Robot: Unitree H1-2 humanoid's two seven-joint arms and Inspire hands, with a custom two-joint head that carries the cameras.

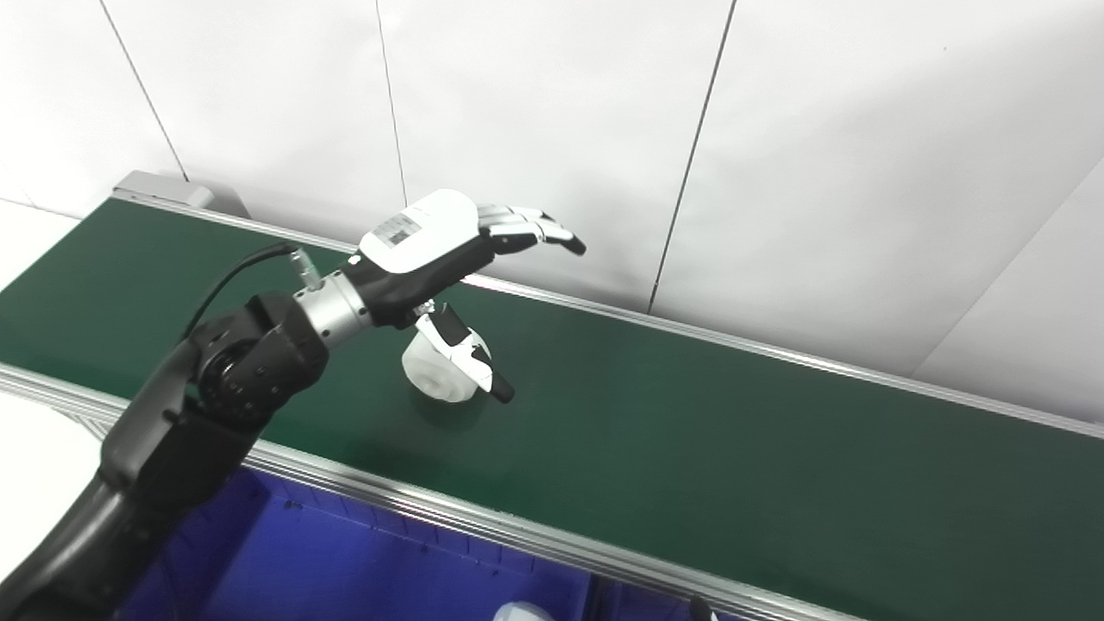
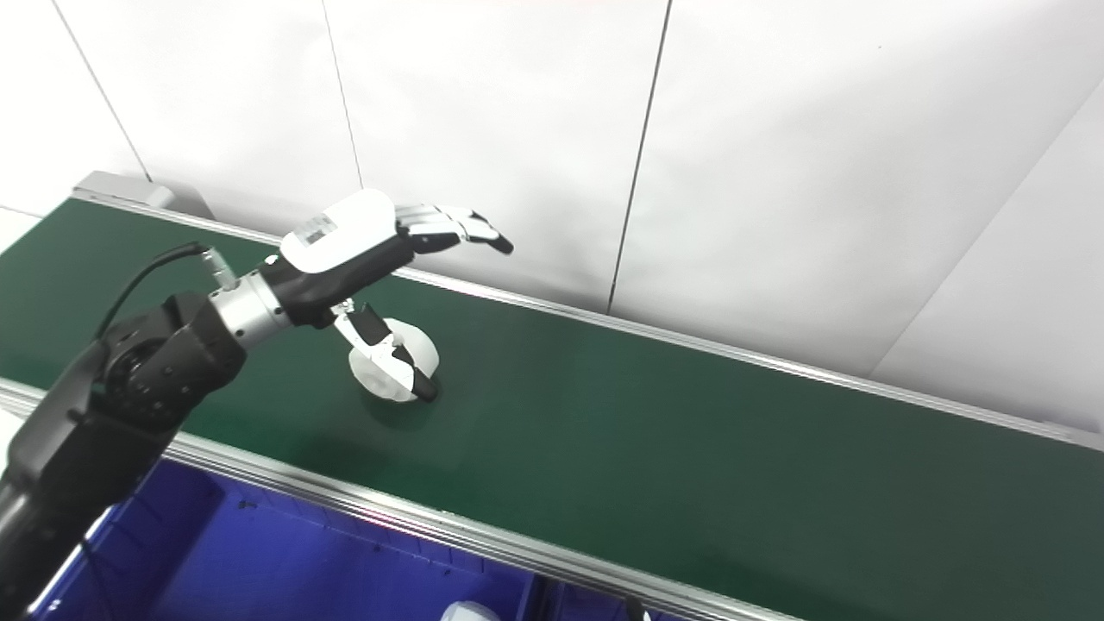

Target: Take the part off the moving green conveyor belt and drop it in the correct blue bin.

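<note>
A white round part (image 1: 440,371) lies on the green conveyor belt (image 1: 690,431), left of the middle. My left hand (image 1: 448,250) hovers just above it, open, with the fingers (image 1: 535,226) stretched out flat toward the far rail. Its thumb (image 1: 470,358) points down in front of the part and hides some of it; whether it touches the part I cannot tell. In the right eye view the part (image 2: 414,354) shows behind the thumb (image 2: 392,355). My right hand is out of sight but for a dark fingertip at the bottom edge.
A blue bin (image 1: 345,561) sits below the belt's near metal rail (image 1: 448,509), with a pale object (image 1: 522,612) at its bottom edge. A white panelled wall (image 1: 776,129) stands right behind the belt's far rail.
</note>
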